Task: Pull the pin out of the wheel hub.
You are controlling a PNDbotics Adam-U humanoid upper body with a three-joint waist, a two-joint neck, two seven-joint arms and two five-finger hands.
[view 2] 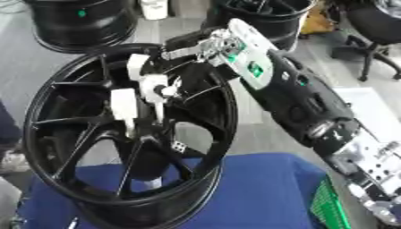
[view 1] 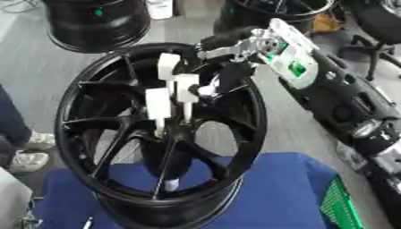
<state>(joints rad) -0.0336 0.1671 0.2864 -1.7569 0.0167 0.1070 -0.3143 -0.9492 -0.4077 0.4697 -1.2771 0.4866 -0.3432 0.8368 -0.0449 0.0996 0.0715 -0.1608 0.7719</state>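
At the centre of the black wheel hub [view 1: 117,134], which lies flat on a blue cloth [view 1: 274,192], the right hand [view 1: 174,89] reaches in from the upper right, its dark and metal fingers [view 1: 157,105] by the white blocks over the spokes. I cannot tell whether they grip the pin, which I cannot make out. A green basket [view 1: 341,208] shows at the lower right, contents unseen. 2 more black rims [view 2: 78,22] stand on the floor beyond.

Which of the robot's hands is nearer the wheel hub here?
Right. The right hand reaches in from the upper right, its dark and metal fingers by the white blocks at the wheel hub. The left hand shows in neither view.
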